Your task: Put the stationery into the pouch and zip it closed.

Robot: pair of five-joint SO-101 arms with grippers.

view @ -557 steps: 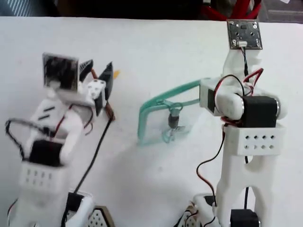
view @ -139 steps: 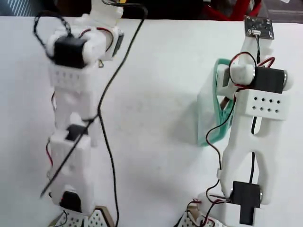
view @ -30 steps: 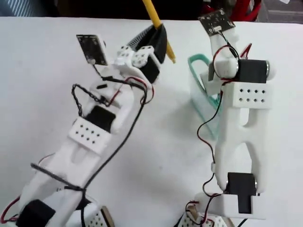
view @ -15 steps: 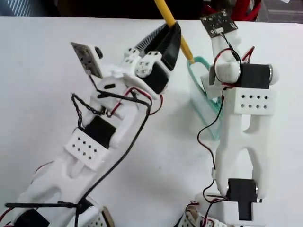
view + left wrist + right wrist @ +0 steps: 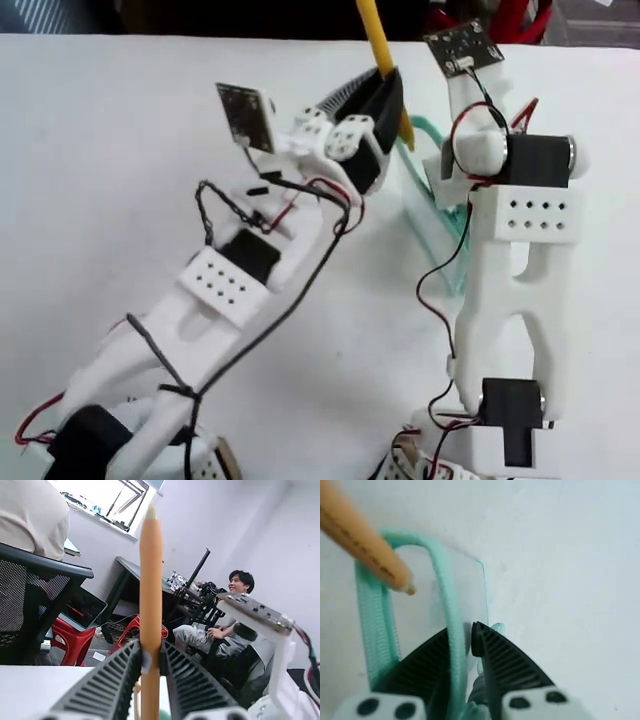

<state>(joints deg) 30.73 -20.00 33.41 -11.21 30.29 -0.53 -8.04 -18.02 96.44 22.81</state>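
At the pouch [image 5: 447, 595] mouth, your pencil [image 5: 365, 545] tip sits between the teal zip edges, barely entered. Left gripper [image 5: 150, 652] clamps the pencil mid-shaft; right gripper [image 5: 468, 630] pinches one zip edge. Remaining for you: drop pencil in, zip closed.

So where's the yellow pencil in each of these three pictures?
High view: pencil slants from the top edge through the left pincer toward the pouch.
Left wrist view: pencil stands upright, clamped in that pincer.
Right wrist view: pencil tip hangs over the pouch mouth, beyond the right pincer.
Shared landmark: the pouch's green rim.
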